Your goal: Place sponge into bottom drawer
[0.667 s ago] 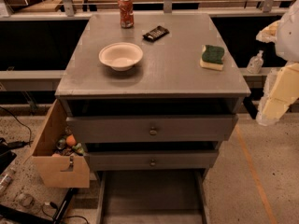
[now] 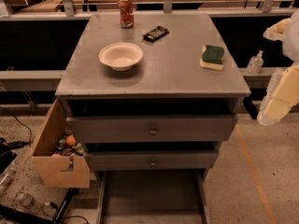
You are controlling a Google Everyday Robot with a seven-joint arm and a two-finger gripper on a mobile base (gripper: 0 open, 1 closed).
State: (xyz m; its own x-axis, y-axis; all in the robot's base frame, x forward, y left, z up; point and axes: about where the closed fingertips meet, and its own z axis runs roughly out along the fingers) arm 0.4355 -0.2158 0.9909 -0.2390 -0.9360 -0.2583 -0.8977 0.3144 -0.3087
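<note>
Camera view | we see the gripper (image 2: 279, 97) at the right edge, beside the cabinet top (image 2: 168, 73) and well apart from the sponge (image 2: 212, 57); we cannot tell whether it is released or clenched | sponge lies green side up near the cabinet top's right edge | bottom drawer (image 2: 152, 197) stands pulled out beneath two knobbed drawers (image 2: 153, 129)

The sponge (image 2: 212, 57) lies green side up near the right edge of the grey bench (image 2: 173, 73). A white bowl (image 2: 120, 56) sits to its left, well apart. A red can (image 2: 125, 5) stands at the back, with a black packet (image 2: 155, 33) near it. Under the bench, the top drawer (image 2: 187, 129) and middle drawer (image 2: 187, 160) stick out a little. The bottom drawer (image 2: 152, 195) is pulled far out. A box (image 2: 56, 167) with small things in it sits at the left side. The end effector (image 2: 275, 107) is off to the right of the bench, well apart from the sponge.
</note>
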